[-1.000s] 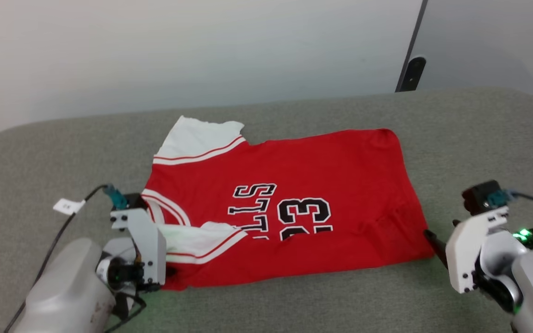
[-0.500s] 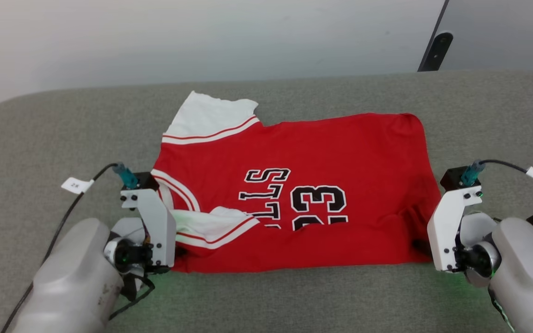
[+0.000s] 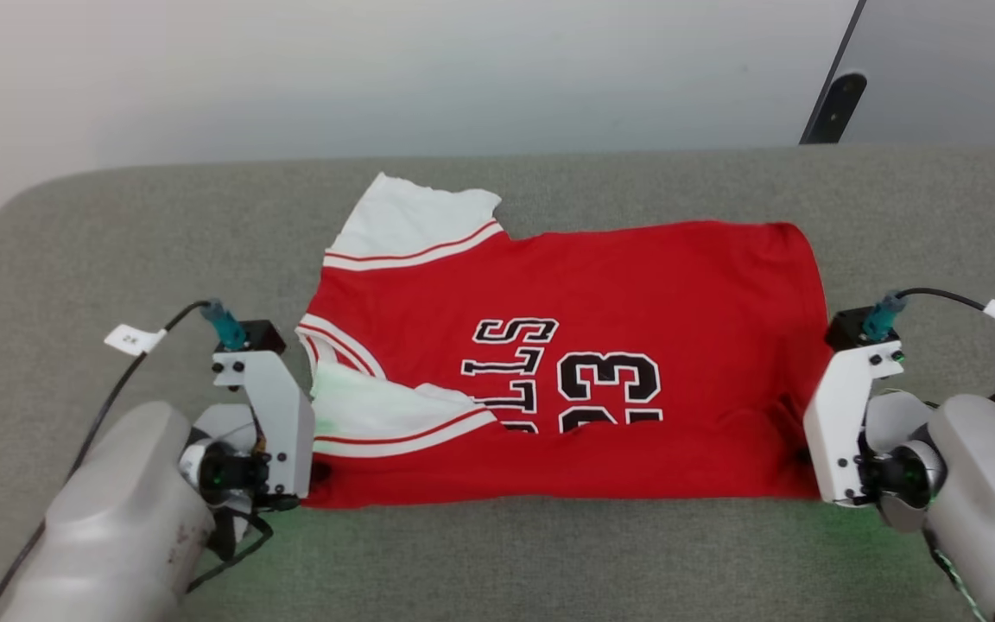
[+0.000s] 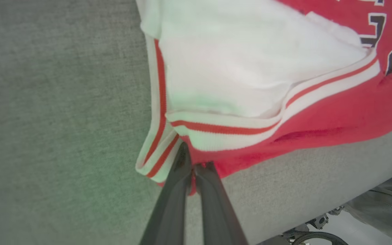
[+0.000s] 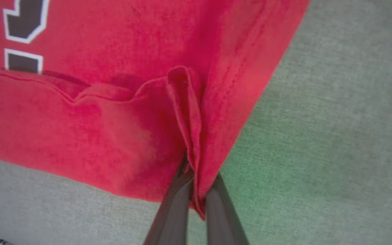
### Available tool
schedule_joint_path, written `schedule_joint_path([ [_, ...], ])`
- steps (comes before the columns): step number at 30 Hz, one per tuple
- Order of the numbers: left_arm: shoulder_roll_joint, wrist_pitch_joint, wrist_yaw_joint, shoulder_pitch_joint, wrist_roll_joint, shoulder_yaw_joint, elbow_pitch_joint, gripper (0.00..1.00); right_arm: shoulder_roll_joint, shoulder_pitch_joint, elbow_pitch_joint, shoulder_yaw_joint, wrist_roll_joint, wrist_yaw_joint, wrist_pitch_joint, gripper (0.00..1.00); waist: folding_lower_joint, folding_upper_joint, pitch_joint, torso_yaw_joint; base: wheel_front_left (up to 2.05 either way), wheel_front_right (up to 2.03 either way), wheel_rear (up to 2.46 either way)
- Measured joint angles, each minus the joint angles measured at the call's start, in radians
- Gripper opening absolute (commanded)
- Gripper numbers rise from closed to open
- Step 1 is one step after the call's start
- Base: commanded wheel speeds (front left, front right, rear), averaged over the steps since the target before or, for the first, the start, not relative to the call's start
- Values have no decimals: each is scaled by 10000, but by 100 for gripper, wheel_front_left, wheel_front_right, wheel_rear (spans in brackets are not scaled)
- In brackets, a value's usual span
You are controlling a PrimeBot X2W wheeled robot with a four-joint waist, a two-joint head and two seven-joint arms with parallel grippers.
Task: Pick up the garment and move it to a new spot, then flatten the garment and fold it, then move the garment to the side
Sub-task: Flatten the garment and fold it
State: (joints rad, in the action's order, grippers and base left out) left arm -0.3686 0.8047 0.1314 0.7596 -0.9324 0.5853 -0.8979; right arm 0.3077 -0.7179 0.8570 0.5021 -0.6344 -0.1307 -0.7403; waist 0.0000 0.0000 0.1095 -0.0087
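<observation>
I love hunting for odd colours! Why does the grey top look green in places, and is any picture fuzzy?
Head view: green glow on the grey surface by the near corners of the garment, probably from small green lights on the wrists. Left wrist view: green tint on the white sleeve and the surface, fabric soft-focus. Right wrist view: green patch right of the fingers, slightly blurred.

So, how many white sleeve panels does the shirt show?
2. One sleeve panel lies at the far edge of the garment; the other is folded onto its near edge.
</observation>
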Motion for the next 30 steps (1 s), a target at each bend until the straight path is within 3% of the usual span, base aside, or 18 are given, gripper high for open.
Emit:
schedule_joint_path([
  [13,-290,694,-35,-162,-194,173,286,0,725,295,-477,523,-861,-2,-493,0,0,0,-689,48,0,0,0],
  [24,-441,1526,-614,-960,-441,299,1172,0,1452,1214,-1379,700,-1398,-8,-775,0,0,0,-984,152,0,0,0],
  [30,-433,1361,-876,-1341,-493,286,1557,0,1377,1451,-1325,552,-1292,-6,-422,0,0,0,-673,115,0,0,0],
])
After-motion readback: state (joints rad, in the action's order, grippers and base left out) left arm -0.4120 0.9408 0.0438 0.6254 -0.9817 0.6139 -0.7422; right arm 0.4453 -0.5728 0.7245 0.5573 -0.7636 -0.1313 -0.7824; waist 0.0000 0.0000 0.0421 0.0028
